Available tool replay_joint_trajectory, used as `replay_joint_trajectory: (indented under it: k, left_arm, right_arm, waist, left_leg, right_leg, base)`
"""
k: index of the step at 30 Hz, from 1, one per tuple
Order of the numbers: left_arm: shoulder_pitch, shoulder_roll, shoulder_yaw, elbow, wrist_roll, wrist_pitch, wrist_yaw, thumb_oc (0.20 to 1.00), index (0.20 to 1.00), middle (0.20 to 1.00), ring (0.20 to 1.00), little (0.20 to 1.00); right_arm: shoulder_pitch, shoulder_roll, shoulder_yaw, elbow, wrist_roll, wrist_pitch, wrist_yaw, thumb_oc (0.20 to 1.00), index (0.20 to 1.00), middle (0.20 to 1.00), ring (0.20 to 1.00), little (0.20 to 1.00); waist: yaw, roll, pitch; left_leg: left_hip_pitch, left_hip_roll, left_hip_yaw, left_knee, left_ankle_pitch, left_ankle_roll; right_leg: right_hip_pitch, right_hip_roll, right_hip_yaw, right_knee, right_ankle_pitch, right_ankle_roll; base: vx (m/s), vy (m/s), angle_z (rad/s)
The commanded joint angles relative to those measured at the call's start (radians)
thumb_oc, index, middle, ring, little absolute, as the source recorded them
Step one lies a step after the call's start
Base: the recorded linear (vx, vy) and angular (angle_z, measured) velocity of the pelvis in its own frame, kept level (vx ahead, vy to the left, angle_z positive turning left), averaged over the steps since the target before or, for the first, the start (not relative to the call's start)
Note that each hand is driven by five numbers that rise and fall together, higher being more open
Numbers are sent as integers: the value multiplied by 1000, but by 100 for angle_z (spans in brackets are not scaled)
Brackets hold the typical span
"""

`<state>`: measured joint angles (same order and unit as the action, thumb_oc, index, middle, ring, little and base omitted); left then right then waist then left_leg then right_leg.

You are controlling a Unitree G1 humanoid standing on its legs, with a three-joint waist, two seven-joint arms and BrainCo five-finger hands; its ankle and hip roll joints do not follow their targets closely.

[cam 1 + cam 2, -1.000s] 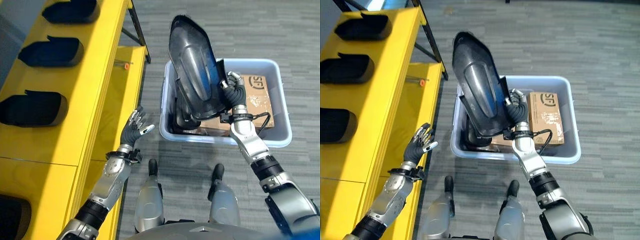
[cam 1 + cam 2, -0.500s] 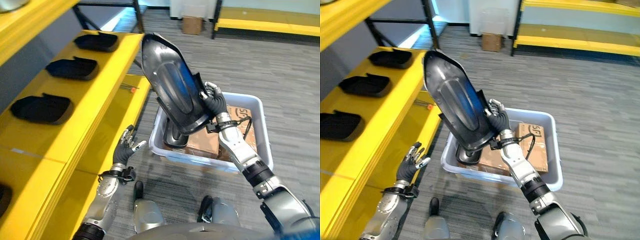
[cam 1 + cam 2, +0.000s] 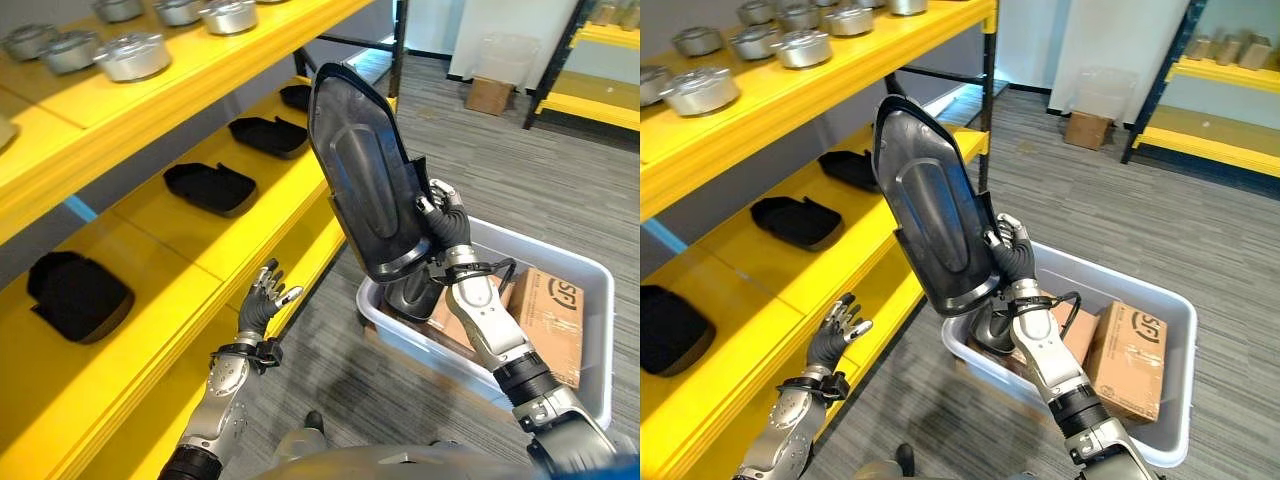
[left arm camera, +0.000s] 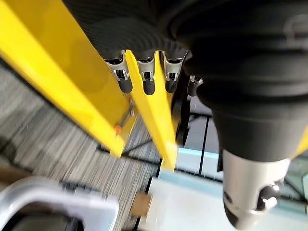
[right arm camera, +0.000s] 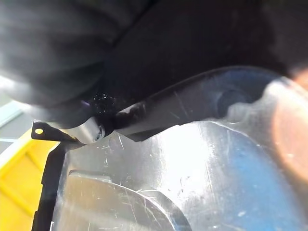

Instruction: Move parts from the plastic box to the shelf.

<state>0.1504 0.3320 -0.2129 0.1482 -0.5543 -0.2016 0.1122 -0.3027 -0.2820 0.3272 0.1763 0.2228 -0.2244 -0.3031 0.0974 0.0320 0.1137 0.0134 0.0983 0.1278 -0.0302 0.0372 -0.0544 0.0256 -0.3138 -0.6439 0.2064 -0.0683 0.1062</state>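
Note:
A large dark glossy shell-shaped part (image 3: 365,190) stands upright in the air above the near corner of the pale plastic box (image 3: 590,275). My right hand (image 3: 447,228) is shut on its lower right edge, fingers curled round the rim; the part's shiny inner face (image 5: 159,168) shows close up in the right wrist view. My left hand (image 3: 262,303) is open, fingers spread, held beside the front edge of the yellow shelf (image 3: 200,255), holding nothing. Another dark part (image 3: 410,295) stands in the box under the raised one.
Black trays (image 3: 210,187) lie in a row on the middle yellow shelf, one (image 3: 78,293) nearest me. Silver round parts (image 3: 130,55) sit on the upper shelf. A cardboard carton (image 3: 550,320) lies in the box. Grey carpet and another yellow rack (image 3: 600,105) lie beyond.
The camera has tilted up, bringing the upper shelf into view. My right hand has lifted the dark part higher and more upright. The left hand stays open by the shelf edge.

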Motion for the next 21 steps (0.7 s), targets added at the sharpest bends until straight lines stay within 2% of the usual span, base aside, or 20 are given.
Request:
replay_joint_trajectory:
  k: [1, 3, 6, 8, 10, 11, 12, 13, 14, 15, 16, 17, 18, 19, 21]
  left_arm:
    - [-6, 45, 24, -81, 50, -50, -7, 1000, 1000, 1000, 1000, 1000]
    - [-1, 47, 31, -88, 57, -51, -5, 1000, 1000, 1000, 1000, 1000]
    - [-2, 53, 43, -94, 68, -59, -9, 1000, 1000, 1000, 1000, 1000]
    - [-8, 54, 44, -95, 71, -61, -8, 1000, 1000, 1000, 1000, 1000]
    - [-18, 60, 37, -87, 76, -63, -14, 1000, 1000, 1000, 1000, 1000]
    - [-26, 61, 30, -84, 82, -62, -13, 1000, 1000, 1000, 1000, 1000]
    - [-38, 62, 15, -67, 86, -65, -10, 1000, 1000, 1000, 1000, 1000]
    - [-44, 64, 9, -63, 83, -63, -16, 1000, 1000, 1000, 1000, 1000]
    - [-57, 65, -2, -61, 92, -57, -21, 1000, 1000, 1000, 1000, 1000]
    - [-62, 64, -8, -62, 94, -57, -23, 1000, 1000, 1000, 1000, 1000]
    - [-62, 64, -8, -62, 94, -57, -23, 1000, 1000, 1000, 1000, 1000]
    - [-72, 64, -15, -67, 107, -47, -28, 1000, 1000, 1000, 1000, 1000]
    - [-76, 61, -20, -68, 113, -43, -26, 1000, 1000, 1000, 1000, 1000]
    - [-80, 58, -23, -65, 117, -42, -22, 1000, 1000, 1000, 1000, 1000]
    - [-84, 53, -23, -58, 126, -40, -18, 1000, 1000, 1000, 1000, 1000]
  right_arm:
    - [-64, 22, -17, -46, 28, -56, 12, 200, 200, 200, 200, 200]
    - [-67, 23, -14, -45, 17, -52, 15, 200, 200, 200, 200, 200]
    - [-69, 21, -25, -66, -3, -50, 12, 200, 200, 200, 200, 200]
    - [-74, 29, -28, -71, -2, -53, 12, 200, 200, 200, 200, 200]
    - [-61, 36, -36, -78, 16, -57, 19, 200, 200, 200, 200, 200]
    - [-58, 41, -37, -80, 35, -62, 26, 200, 200, 200, 200, 200]
    - [-44, 36, -42, -89, 53, -64, 39, 200, 200, 200, 200, 200]
    - [-34, 26, -42, -101, 52, -60, 45, 200, 200, 200, 200, 200]
    - [-20, 9, -46, -121, 49, -66, 57, 200, 200, 200, 200, 200]
    - [-3, -1, -49, -132, 60, -69, 63, 200, 200, 200, 200, 200]
    - [-3, -1, -49, -132, 60, -69, 63, 200, 200, 200, 200, 200]
    - [17, -15, -65, -148, 71, -79, 64, 200, 200, 200, 200, 200]
    - [24, -14, -71, -150, 92, -86, 67, 200, 200, 200, 200, 200]
    - [29, -5, -73, -144, 134, -97, 75, 200, 200, 200, 200, 200]
    - [26, -10, -73, -140, 142, -95, 70, 200, 200, 200, 200, 200]
  waist:
    - [27, -36, -11]
    - [34, -42, -12]
    - [57, -61, -1]
    - [59, -59, 3]
    - [49, -54, 4]
    - [36, -50, 4]
    - [-6, -40, 3]
    - [-24, -33, 7]
    - [-50, -28, 13]
    - [-66, -31, 16]
    - [-66, -31, 15]
    - [-86, -51, 17]
    - [-97, -62, 16]
    - [-105, -74, 14]
    - [-111, -93, 15]
  left_leg:
    - [30, 0, -2, -9, -64, 3]
    - [29, -16, -6, -9, -70, 10]
    - [-14, -83, -39, 63, -122, 40]
    - [-28, -106, -51, 88, -139, 58]
    - [-30, -125, -66, 77, -135, 74]
    - [-34, -138, -67, 64, -106, 85]
    - [-31, -141, -96, 35, -80, 88]
    - [-19, -142, -117, 17, -69, 88]
    - [-10, -145, -143, -2, -47, 89]
    - [-5, -150, -164, -21, -31, 87]
    - [-5, -150, -164, -21, -31, 87]
    - [2, -169, -202, -37, -17, 84]
    - [2, -177, -217, -35, -17, 84]
    - [2, -188, -227, -32, -16, 85]
    - [3, -206, -240, -27, -15, 87]
  right_leg:
    - [41, -25, 32, -111, 114, 71]
    - [51, -37, 26, -124, 137, 84]
    - [73, -96, 33, -138, 216, 122]
    - [61, -109, 56, -121, 217, 118]
    - [41, -104, 130, -77, 214, 108]
    - [16, -92, 178, -59, 218, 83]
    - [-30, -13, 332, -41, 183, 52]
    - [-52, 49, 408, -27, 140, 40]
    - [-80, 141, 471, -2, 80, 16]
    - [-102, 203, 494, 17, 45, 2]
    - [-102, 203, 493, 17, 45, 2]
    - [-116, 287, 501, 11, 20, -15]
    - [-123, 326, 516, -1, 18, -21]
    - [-125, 359, 543, -24, 21, -26]
    - [-112, 394, 599, -98, 39, -40]
  base:
    - [23, 324, 23]
    - [30, 191, 19]
    - [20, 290, 25]
    - [14, 283, 33]
    - [15, 274, 62]
    - [-11, 259, 87]
    - [4, 254, 73]
    - [68, 220, 103]
    - [75, 188, 111]
    - [41, 129, 110]
    - [60, 85, 94]
    - [57, 41, 67]
    - [70, 66, 92]
    - [40, 42, 83]
    - [19, 9, 57]
